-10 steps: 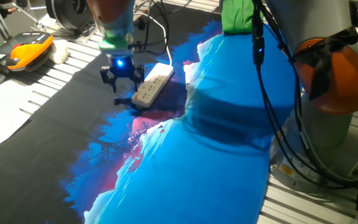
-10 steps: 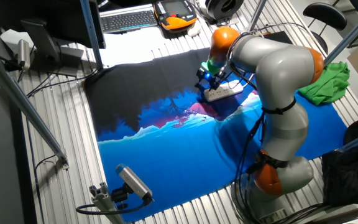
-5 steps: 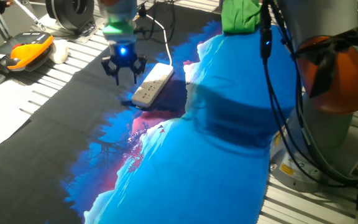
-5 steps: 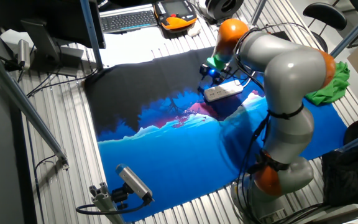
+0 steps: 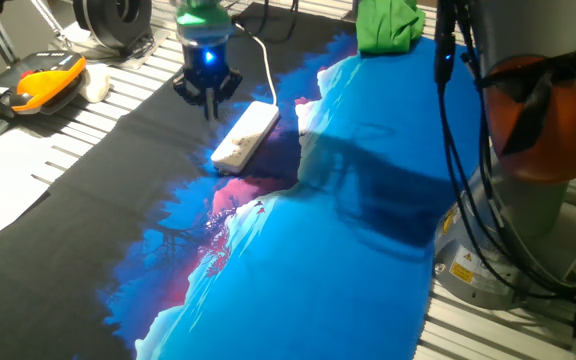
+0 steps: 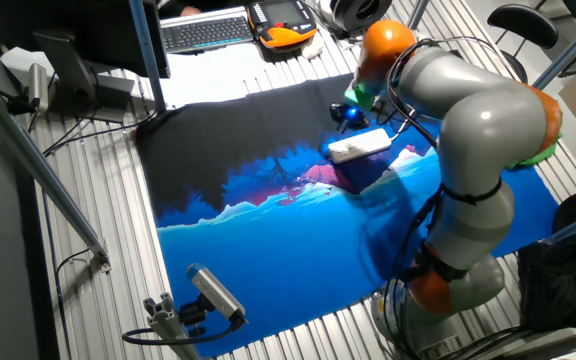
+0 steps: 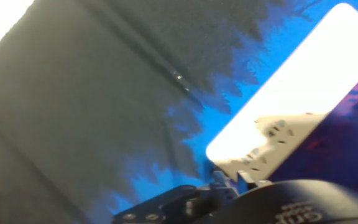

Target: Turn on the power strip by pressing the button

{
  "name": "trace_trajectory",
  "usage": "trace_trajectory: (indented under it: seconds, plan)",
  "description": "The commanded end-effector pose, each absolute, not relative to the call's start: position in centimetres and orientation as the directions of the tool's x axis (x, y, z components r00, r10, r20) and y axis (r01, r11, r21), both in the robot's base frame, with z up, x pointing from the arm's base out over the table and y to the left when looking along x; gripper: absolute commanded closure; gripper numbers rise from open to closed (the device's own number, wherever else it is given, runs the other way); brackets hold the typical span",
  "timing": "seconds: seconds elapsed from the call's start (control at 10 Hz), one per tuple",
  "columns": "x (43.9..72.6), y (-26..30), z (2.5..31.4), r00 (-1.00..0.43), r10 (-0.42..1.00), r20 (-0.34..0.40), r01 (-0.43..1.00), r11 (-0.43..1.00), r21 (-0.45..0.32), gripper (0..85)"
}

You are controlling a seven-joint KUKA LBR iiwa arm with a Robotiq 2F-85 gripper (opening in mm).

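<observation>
The strip [image 5: 245, 134] lies on the cloth [image 5: 298, 260], at about five o'clock from the gripper [image 5: 207, 95] hanging beside it, grip unreadable.

Fixed views from adjacent sides; close downward hand view

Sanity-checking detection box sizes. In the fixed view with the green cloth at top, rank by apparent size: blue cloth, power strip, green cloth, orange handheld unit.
Largest to smallest, as they look in that view:
1. blue cloth
2. orange handheld unit
3. green cloth, partly cropped by the frame
4. power strip.
</observation>
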State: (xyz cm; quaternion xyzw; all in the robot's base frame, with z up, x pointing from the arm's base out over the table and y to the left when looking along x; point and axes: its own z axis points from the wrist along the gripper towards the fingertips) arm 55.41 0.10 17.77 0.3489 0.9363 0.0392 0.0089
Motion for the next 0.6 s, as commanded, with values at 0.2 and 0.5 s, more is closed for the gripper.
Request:
trace_trajectory:
  seconds: [0.2, 0.5]
  plan:
    - [53.1, -0.4, 21.4, -0.945, 0.326, 0.025, 0.327, 0.942, 0.073, 85.0]
    - [51.5, 0.1, 22.1, -0.956, 0.294, 0.013, 0.294, 0.953, 0.076, 85.0]
